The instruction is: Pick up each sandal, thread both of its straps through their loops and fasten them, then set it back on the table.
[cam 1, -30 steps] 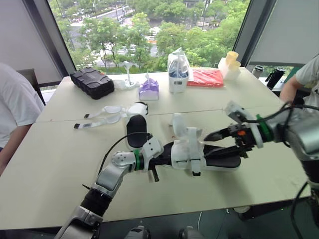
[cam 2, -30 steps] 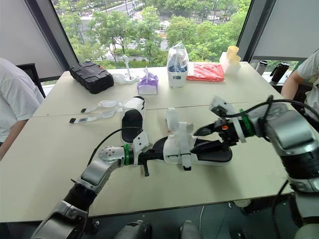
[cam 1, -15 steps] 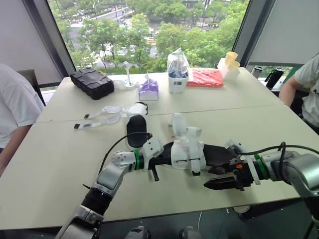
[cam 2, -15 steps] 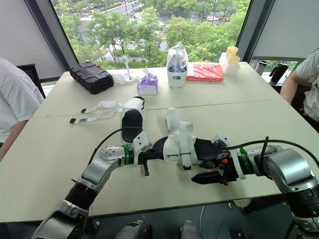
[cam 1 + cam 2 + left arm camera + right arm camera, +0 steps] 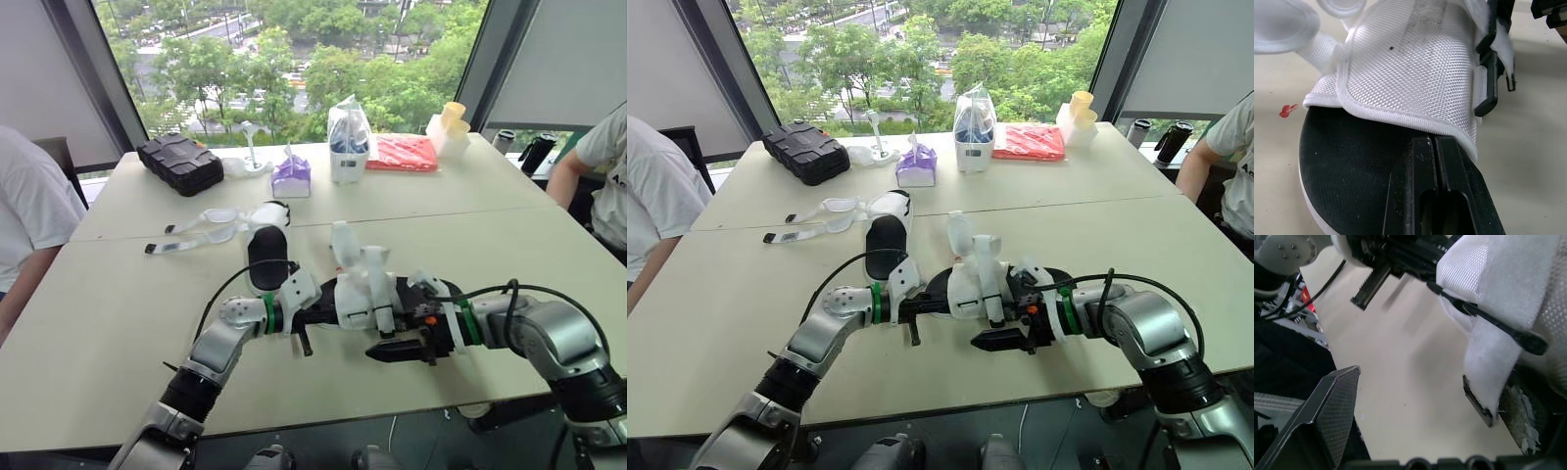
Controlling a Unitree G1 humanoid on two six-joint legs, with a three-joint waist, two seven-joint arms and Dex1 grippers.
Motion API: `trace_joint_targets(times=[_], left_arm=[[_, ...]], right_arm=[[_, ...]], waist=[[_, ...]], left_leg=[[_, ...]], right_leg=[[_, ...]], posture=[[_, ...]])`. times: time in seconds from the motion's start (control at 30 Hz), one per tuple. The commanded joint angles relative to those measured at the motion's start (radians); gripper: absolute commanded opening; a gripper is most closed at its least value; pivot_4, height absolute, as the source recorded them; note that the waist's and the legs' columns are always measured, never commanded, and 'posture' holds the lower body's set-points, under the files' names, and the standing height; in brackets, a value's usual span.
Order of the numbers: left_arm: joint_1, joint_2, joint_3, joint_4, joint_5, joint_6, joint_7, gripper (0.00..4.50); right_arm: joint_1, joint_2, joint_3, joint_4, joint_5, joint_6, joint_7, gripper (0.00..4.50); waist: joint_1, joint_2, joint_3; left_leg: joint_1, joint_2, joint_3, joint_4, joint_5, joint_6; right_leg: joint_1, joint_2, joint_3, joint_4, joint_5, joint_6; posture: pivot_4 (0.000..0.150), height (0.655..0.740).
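The left tool (image 5: 328, 314) is shut with its tips tucked under the sandal's white upper, steadying it low over the middle of the bench (image 5: 118, 323) so the right tool (image 5: 380, 351), fingers apart, can take the loose strap (image 5: 1488, 372) just beside it.

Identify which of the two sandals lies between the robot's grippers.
The nearer sandal, flanked by the left gripper and right gripper; the farther sandal lies behind, its loose straps spread across the table.

no readable text, no legible labels, brands, numbers or signs on anything in view
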Motion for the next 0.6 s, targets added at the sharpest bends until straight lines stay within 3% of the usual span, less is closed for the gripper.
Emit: trace_joint_targets(times=[0.03,0.07,0.17,0.4,0.6], left_arm=[[0.018,0.002,-0.017,-0.006,0.011,0.012,0.002,0.0],[0.02,0.003,-0.017,-0.007,0.011,0.012,0.003,0.0],[0.021,0.002,-0.017,-0.009,0.01,0.012,0.005,0.0],[0.015,-0.002,-0.016,0.002,0.011,0.005,0.008,0.0],[0.019,-0.004,-0.022,0.0,0.013,0.006,0.008,0.0]], right_arm=[[-0.03,-0.003,-0.019,-0.017,0.022,0.002,-0.007,4.46],[-0.026,-0.005,-0.019,-0.025,0.031,0.016,-0.006,4.46],[-0.008,-0.013,-0.017,-0.043,0.04,0.026,-0.005,3.59],[-0.012,-0.005,-0.009,-0.012,0.037,0.028,-0.014,0.05],[0.024,-0.056,0.048,-0.022,0.009,0.004,0.023,0.05]], waist=[[0.0,0.0,0.0],[0.0,0.0,0.0],[0.0,0.0,0.0],[0.0,0.0,0.0],[0.002,0.0,0.0]], left_leg=[[0.0,0.0,0.0,0.0,0.0,0.0],[0.0,0.0,0.0,0.0,0.0,0.0],[0.0,0.0,0.0,0.0,0.0,0.0],[0.0,0.0,0.0,-0.001,0.0,0.0],[0.0,0.0,0.0,-0.001,0.0,0.0]], right_leg=[[0.0,0.0,0.0,0.0,0.0,0.0],[0.0,0.0,0.0,0.0,0.0,0.0],[0.0,0.0,0.0,0.0,0.0,0.0],[0.0,0.0,0.0,0.0,0.0,0.0],[0.0,0.0,0.0,0.0,0.0,0.0]], posture=[[0.15,0.74],[0.15,0.74],[0.15,0.74],[0.15,0.74],[0.15,0.74]])
